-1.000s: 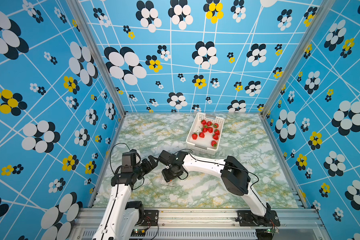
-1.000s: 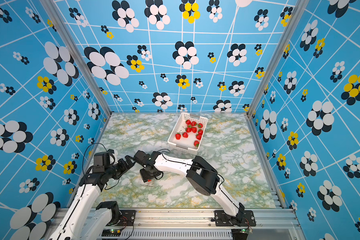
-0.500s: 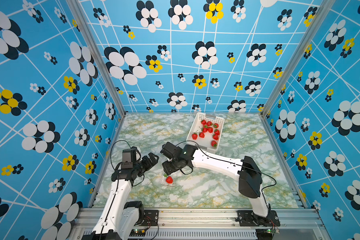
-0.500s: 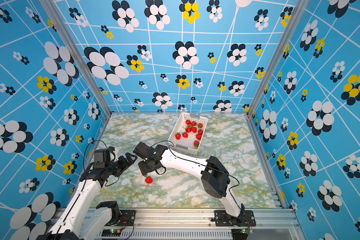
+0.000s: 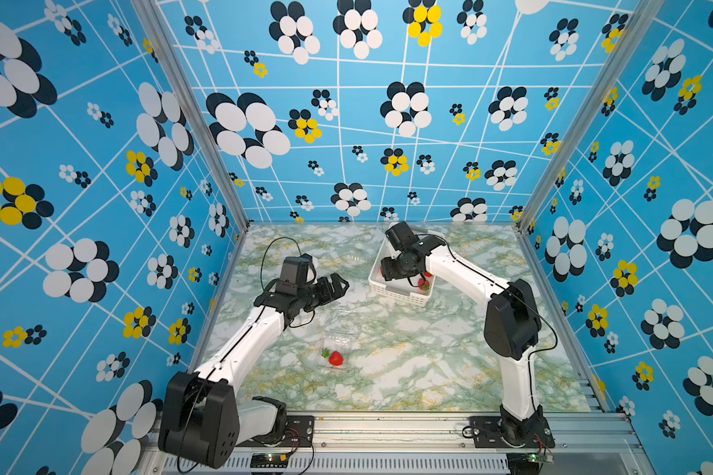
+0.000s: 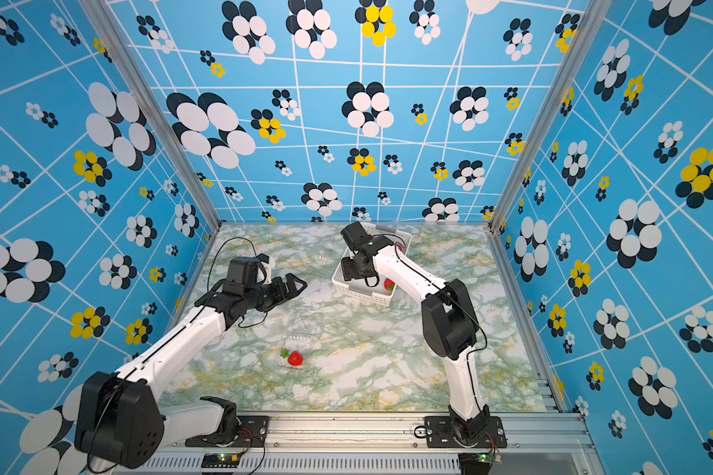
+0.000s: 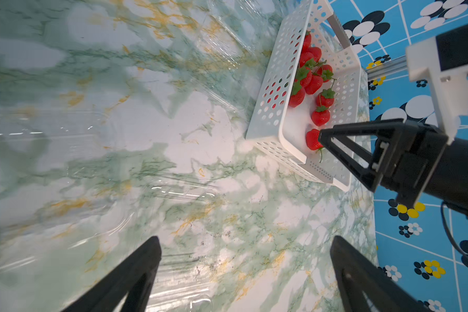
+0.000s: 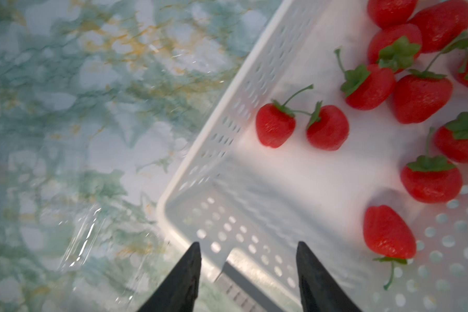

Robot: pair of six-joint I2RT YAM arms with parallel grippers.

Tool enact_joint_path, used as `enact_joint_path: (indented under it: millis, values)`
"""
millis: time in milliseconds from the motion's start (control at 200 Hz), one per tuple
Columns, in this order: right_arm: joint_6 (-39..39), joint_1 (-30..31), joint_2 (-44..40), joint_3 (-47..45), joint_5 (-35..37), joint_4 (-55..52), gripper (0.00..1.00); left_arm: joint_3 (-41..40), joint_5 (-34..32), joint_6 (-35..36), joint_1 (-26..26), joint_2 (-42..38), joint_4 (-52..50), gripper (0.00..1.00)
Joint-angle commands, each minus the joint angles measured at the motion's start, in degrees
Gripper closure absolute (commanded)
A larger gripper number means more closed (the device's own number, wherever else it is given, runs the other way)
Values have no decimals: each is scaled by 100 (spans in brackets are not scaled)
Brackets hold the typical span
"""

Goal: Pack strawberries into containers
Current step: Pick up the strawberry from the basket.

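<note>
Over the white basket (image 5: 396,294) at the far edge of the table (image 5: 429,370), right fingers (image 8: 181,281) hang apart, empty; left fingers (image 7: 135,278) spread wide; one strawberry (image 5: 336,358) sits in a clear container (image 5: 338,341).

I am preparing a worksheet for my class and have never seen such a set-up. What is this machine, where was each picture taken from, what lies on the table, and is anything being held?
Two robot arms stand at a marble table. Two pictures look down from overhead; the others come from a camera on each arm's wrist. A white basket holds strawberries; one strawberry lies in a clear box. The left pincer and the right pincer, at the basket, are open and empty.
</note>
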Motion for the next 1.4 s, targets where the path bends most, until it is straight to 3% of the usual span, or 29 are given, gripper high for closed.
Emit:
enact_joint_path:
  millis: [0,185,360,760,1399]
  values:
    - [-503,-276,482,570,24,-296,43,469,-143,-38,-278,429,439,1]
    - [-618,-640,1161,1357,-41,-626,47,935,30,-165,-504,1243,724,2]
    - [-684,-765,1593,1709,-172,-657,50,1154,60,-240,-628,1544,830,2]
    - [-801,-827,2186,2420,-270,-872,52,1272,45,-225,-659,1625,736,2]
    - [-823,-841,2329,2400,-615,-867,48,1290,-23,-188,-644,1586,635,2]
